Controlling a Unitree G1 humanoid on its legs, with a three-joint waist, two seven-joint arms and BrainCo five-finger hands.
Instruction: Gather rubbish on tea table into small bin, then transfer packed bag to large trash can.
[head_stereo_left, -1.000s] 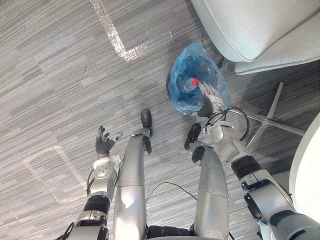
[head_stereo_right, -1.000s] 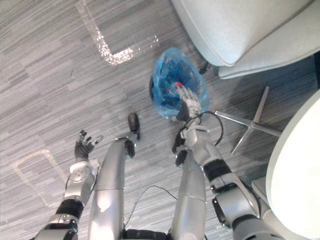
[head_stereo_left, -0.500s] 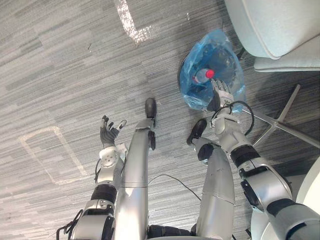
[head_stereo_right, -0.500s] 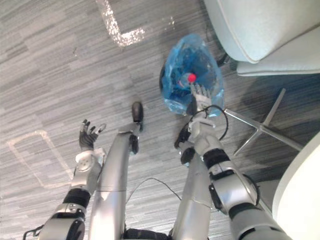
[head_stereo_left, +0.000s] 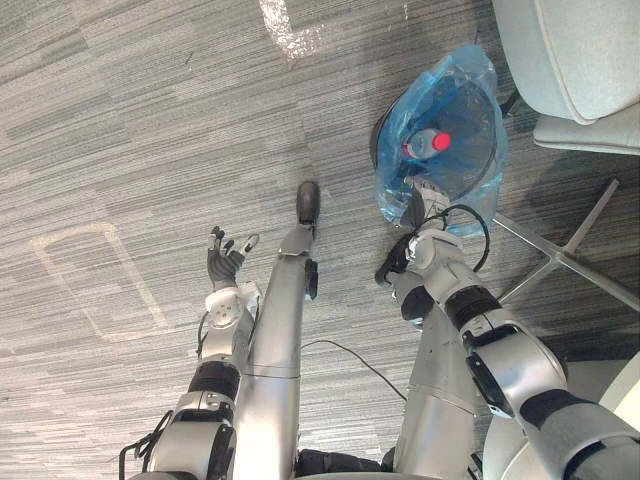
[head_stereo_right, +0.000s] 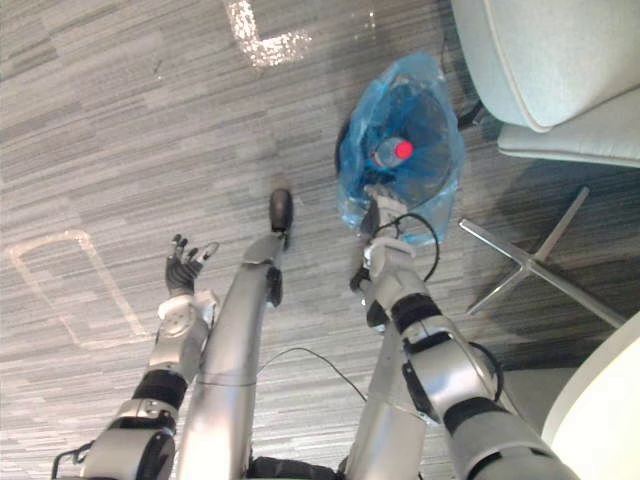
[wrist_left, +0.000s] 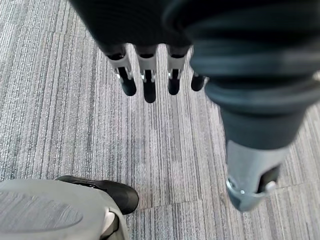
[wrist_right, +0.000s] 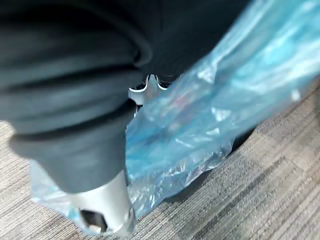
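Office-style lounge interior. Grey striped carpet (head_stereo_left: 120, 150) covers the floor and carries white tape marks (head_stereo_right: 275, 45). A pale upholstered armchair (head_stereo_left: 580, 50) on slim metal legs (head_stereo_left: 565, 256) stands beside a small bin (head_stereo_left: 378, 140) lined with a blue bag (head_stereo_left: 470, 90). The rim of a white table (head_stereo_right: 610, 400) is near the chair.
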